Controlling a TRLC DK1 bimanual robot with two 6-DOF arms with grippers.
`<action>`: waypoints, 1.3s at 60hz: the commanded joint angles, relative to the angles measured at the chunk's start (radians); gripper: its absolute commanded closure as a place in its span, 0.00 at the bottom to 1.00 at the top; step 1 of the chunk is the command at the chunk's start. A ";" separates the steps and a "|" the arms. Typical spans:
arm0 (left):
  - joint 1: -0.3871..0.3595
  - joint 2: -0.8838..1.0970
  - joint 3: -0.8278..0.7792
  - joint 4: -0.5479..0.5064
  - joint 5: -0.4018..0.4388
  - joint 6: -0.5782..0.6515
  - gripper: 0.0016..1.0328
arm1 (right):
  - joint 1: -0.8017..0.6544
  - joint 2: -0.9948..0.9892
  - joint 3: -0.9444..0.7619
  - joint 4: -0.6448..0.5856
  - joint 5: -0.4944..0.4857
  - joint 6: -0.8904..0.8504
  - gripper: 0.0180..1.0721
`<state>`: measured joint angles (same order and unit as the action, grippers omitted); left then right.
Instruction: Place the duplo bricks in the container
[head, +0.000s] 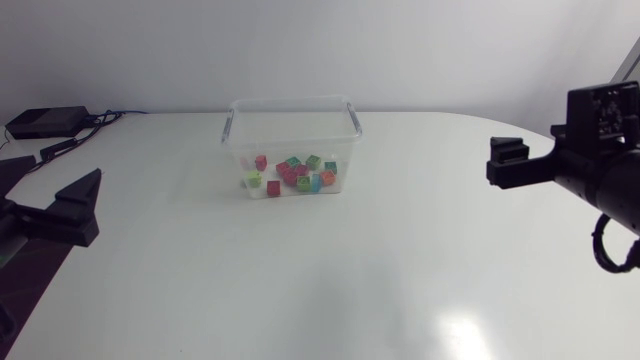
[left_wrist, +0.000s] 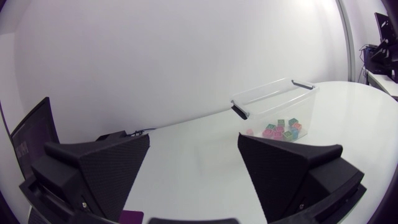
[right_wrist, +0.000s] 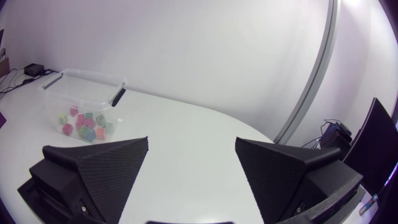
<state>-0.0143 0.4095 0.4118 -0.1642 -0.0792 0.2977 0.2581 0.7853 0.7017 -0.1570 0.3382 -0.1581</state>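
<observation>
All the small red, green and orange plastic duplo bricks lie inside the clear plastic container on the white bench, probably light, rigid and best pinched across flat sides, while the left claw and right claw both gape wide, empty.

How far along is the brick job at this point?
Done: the bricks all appear to lie inside the clear container; none shows loose on the table. In hand: nothing; the left gripper and right gripper are both open and empty, apart from the container. Left: apparently nothing.
</observation>
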 joint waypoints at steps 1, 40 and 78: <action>0.014 -0.018 -0.038 0.018 -0.002 0.000 0.04 | -0.031 -0.067 -0.059 0.011 0.010 -0.026 0.04; 0.011 -0.214 -0.214 0.086 0.024 -0.097 0.04 | -0.132 -0.458 -0.363 0.051 -0.099 -0.003 0.04; 0.014 -0.406 -0.408 0.163 0.078 -0.294 0.04 | -0.256 -0.779 -0.695 0.155 -0.334 0.155 0.04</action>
<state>-0.0036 0.0277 0.0441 -0.0212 -0.0113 0.0559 0.0189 0.0429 0.0570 -0.0223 0.0246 -0.0467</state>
